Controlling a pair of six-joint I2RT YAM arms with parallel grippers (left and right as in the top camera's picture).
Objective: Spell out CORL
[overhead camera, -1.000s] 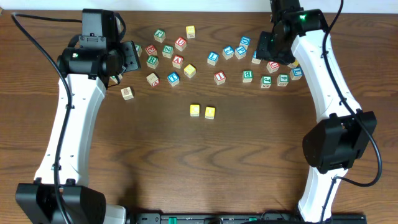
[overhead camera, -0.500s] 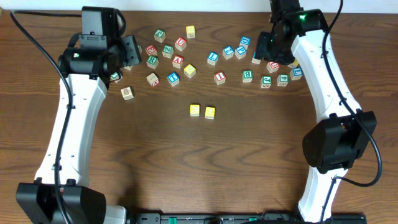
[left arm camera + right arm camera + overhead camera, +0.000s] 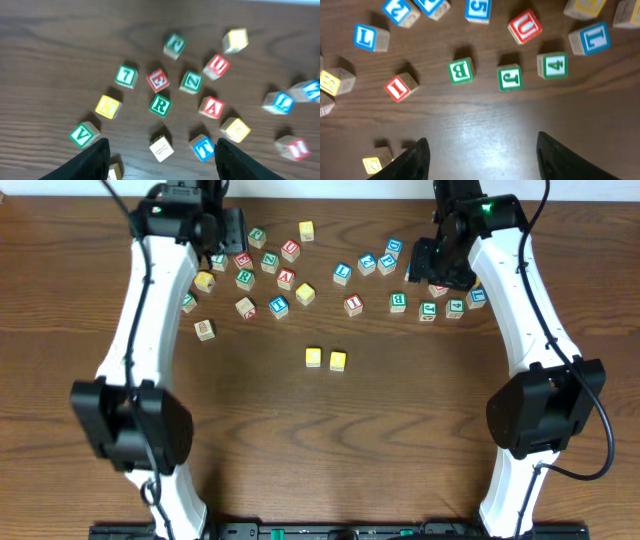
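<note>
Gap wide, empty in left jaws (image 3: 162, 145), poised just short of R (image 3: 160, 105), seemingly the next letter; L (image 3: 278, 101) off to their right. Right jaws (image 3: 482, 140) likewise apart, empty. Yellow pair (image 3: 314, 357) well nearer the base than both, starting the word.

White arms (image 3: 138, 315), black joints (image 3: 543, 415)
</note>
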